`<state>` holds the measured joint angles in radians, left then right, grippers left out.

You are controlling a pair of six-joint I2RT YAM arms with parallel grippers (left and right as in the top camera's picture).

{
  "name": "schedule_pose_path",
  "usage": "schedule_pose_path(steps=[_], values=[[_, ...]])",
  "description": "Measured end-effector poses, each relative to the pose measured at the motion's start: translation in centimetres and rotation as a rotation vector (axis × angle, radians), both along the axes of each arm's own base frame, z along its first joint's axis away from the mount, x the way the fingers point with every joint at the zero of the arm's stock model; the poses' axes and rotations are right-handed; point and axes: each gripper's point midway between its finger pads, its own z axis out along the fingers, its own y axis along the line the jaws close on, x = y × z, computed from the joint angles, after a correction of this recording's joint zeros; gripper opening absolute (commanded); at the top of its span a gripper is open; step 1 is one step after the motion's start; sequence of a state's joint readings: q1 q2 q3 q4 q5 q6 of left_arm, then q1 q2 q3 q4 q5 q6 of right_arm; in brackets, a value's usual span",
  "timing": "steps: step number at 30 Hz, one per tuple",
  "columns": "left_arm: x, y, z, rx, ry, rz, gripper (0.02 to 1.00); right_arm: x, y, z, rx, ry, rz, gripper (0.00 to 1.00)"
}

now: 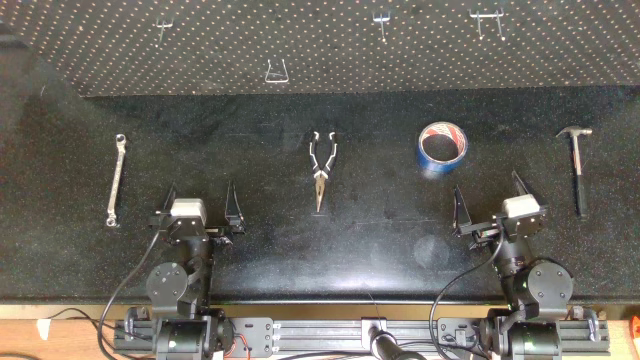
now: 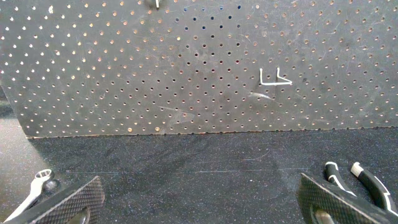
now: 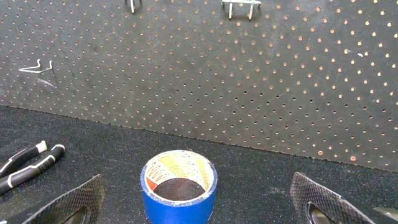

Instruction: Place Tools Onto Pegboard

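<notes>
Black arms (image 1: 180,280) carry grey wrist blocks (image 1: 187,210), carbon-weave fingers (image 2: 68,199), black cables (image 1: 120,295).

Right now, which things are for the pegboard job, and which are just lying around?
For the job: wrench, pliers, tape roll, hammer, pegboard, hooks.
Just lying about: black cables by the arms' bases.

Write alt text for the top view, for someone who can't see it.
Four tools lie in a row on a black table below a pegboard with bare hooks: wrench, pliers, blue tape roll, hammer. The left gripper and right gripper are open, holding nothing.
</notes>
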<state>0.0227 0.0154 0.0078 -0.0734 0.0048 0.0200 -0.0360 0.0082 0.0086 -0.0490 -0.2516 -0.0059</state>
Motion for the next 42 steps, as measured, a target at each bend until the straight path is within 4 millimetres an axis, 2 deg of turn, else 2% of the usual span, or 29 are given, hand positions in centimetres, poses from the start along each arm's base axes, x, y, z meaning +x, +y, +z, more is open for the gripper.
schedule_pose_path(steps=[28,33,37,39,40,42], values=[[0.0,0.0,0.0,0.000,0.000,0.000,0.996,0.0,0.0,0.0,0.000,0.000,0.000,0.976],[0.0,-0.6,-0.1,-0.003,0.006,-0.034,0.993,0.0,0.0,0.0,0.000,0.000,0.000,0.976],[-1.7,-1.0,-0.1,-0.008,0.155,-0.056,0.996,0.0,0.0,0.0,0.000,0.000,0.000,0.972],[-2.8,-1.0,1.3,-0.001,0.228,-0.058,0.996,0.0,0.0,0.0,0.000,0.001,0.000,0.976],[-3.0,-0.8,2.8,0.008,0.303,-0.045,0.993,0.0,0.0,0.0,0.000,-0.001,0.000,0.976],[-3.2,0.9,3.5,0.038,0.477,0.040,0.993,0.0,0.0,0.0,0.000,0.000,0.000,0.976]])
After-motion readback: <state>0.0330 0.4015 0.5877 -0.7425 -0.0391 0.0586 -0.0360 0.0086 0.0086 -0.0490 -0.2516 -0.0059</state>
